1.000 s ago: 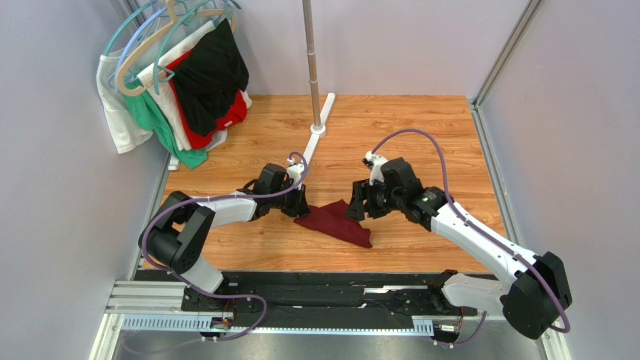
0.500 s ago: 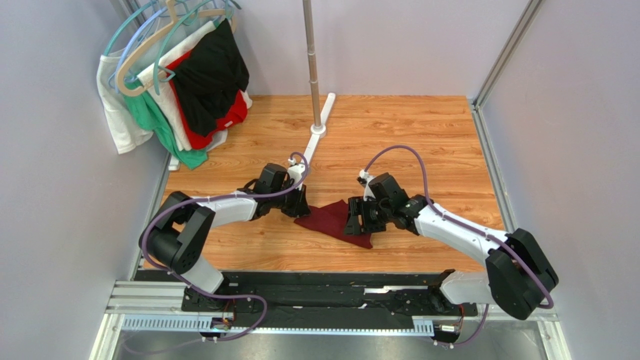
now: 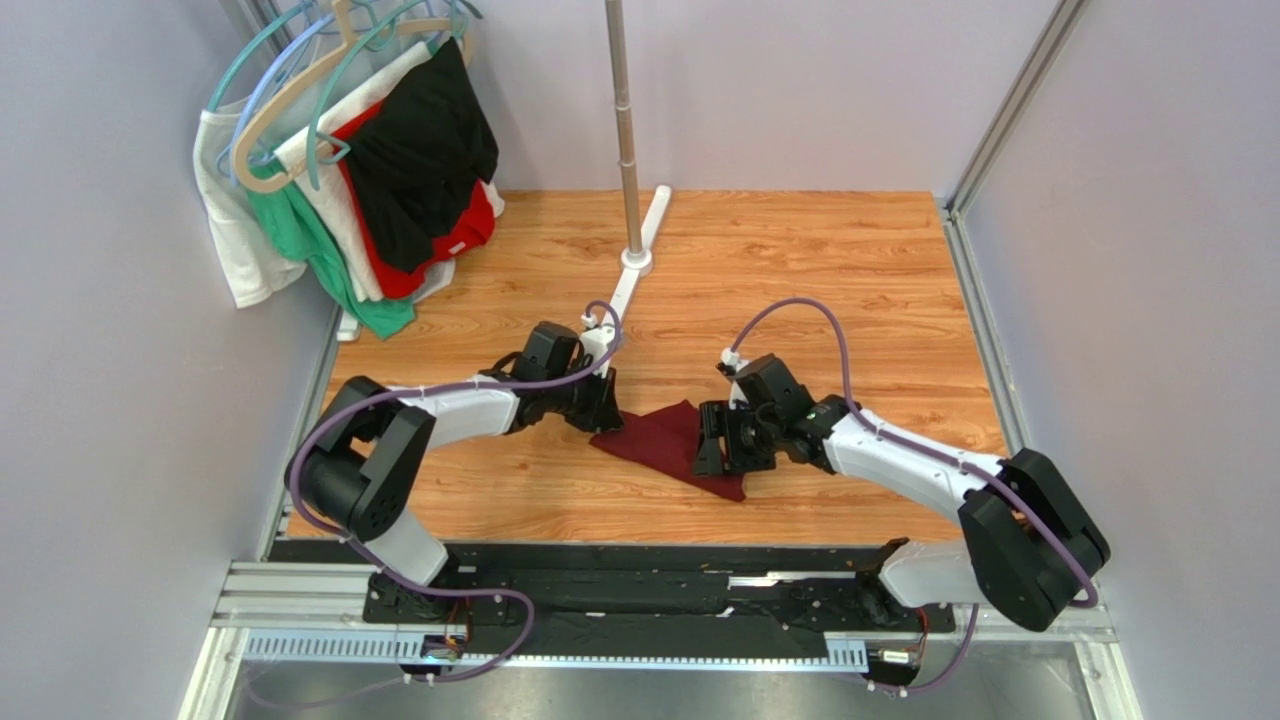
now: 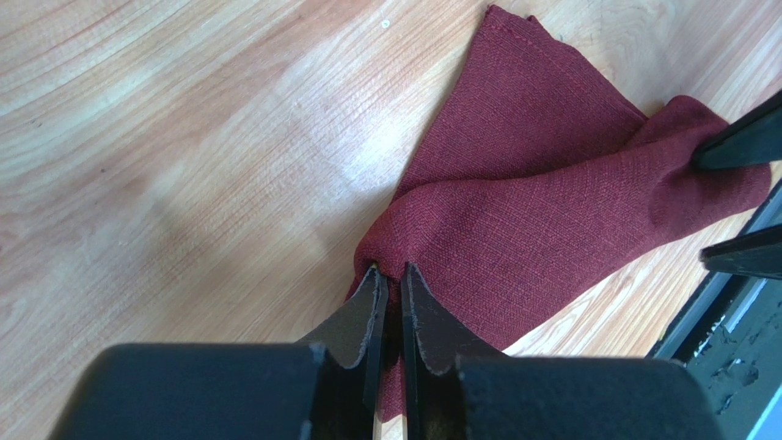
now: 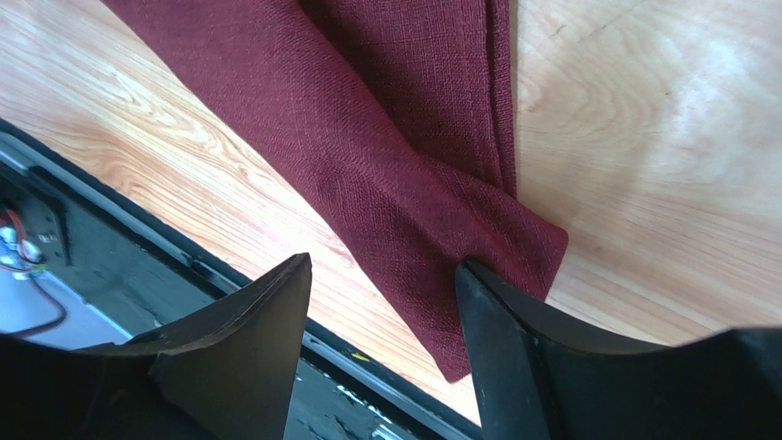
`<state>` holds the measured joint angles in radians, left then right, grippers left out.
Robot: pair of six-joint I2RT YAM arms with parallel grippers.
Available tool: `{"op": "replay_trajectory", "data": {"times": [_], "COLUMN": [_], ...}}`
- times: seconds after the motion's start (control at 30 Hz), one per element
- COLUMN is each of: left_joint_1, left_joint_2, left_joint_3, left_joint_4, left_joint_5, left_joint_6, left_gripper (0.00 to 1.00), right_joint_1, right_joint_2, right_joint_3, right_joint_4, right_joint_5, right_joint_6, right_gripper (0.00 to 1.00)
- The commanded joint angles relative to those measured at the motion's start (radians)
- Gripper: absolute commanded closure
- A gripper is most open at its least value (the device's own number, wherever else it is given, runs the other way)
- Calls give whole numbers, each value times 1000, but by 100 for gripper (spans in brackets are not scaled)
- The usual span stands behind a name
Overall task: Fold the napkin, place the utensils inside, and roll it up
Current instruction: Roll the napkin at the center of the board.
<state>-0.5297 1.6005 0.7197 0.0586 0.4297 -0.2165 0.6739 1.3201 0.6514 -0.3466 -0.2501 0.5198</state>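
- Showing plain dark maroon, finely woven, on the napkin (image 4: 551, 211).
- Running light orange-brown wood grain across the table (image 3: 842, 270).
- Mixing red, black, white and green among the garments (image 3: 406, 150).
- Pairing white shells with black joints on the left arm (image 3: 451, 408) and right arm (image 3: 917, 462), plus purple cables (image 3: 796, 302).

A light wood-grain tabletop (image 3: 842, 285) is seen, bordered at its near edge by a black rail (image 3: 631, 567). The dark maroon napkin (image 3: 661, 438) is laid on it near the middle, folded into a narrow, layered shape. A pole's white foot (image 3: 649, 222) is set toward the far side.
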Motion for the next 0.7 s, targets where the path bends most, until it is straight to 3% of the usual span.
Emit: {"op": "replay_trajectory", "data": {"times": [0.0, 0.2, 0.23, 0.43, 0.67], "left_joint_1": [4, 4, 4, 4, 4], "left_joint_2": [50, 84, 85, 90, 96], "left_joint_3": [72, 93, 93, 93, 96], "left_joint_4": [-55, -88, -86, -86, -94], "left_joint_5": [6, 12, 15, 24, 27], "left_joint_6": [46, 43, 43, 46, 55], "left_gripper": [89, 89, 89, 89, 89], "right_joint_1": [58, 231, 251, 371, 414], "right_joint_2": [-59, -27, 0, 70, 152], "right_joint_3": [117, 246, 246, 192, 188], "right_joint_4": [-140, -157, -135, 70, 182], "right_joint_5": [77, 259, 358, 587, 559], "right_joint_6": [-113, -297, -311, -418, -515], "right_gripper": [35, 32, 32, 31, 31]}}
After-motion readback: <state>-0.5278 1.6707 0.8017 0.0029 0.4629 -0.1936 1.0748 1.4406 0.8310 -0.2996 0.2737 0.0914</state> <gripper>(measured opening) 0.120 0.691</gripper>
